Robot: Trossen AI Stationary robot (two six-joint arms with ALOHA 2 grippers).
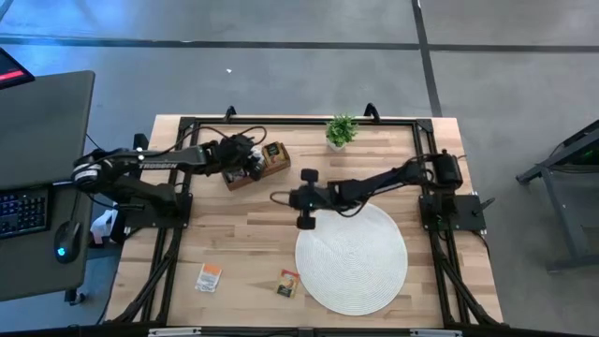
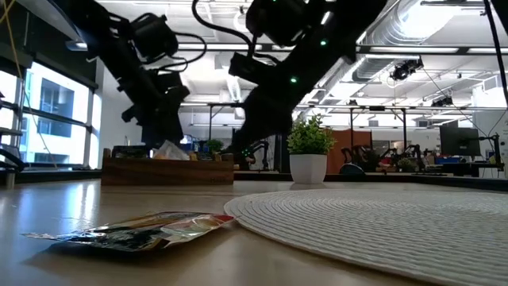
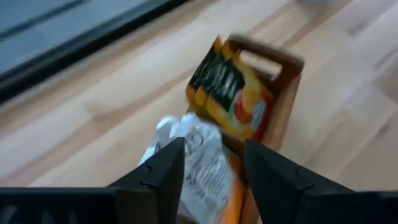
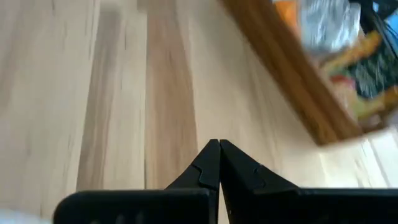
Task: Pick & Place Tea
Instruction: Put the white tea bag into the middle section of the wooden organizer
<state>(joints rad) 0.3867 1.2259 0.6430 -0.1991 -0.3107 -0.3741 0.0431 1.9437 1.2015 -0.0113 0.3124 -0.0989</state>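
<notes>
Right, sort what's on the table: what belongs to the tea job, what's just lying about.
Tea job:
- sachets in the wooden tray
- white sachet between the left pincer tips
- two sachets on the table
- right pincer, shut, empty

Lying about:
- potted plant
- round mat

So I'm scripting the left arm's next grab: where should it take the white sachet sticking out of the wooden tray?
Probably the white sachet's free upper edge, from above: it stands out of the wooden tray between the open left gripper's fingers.
</notes>
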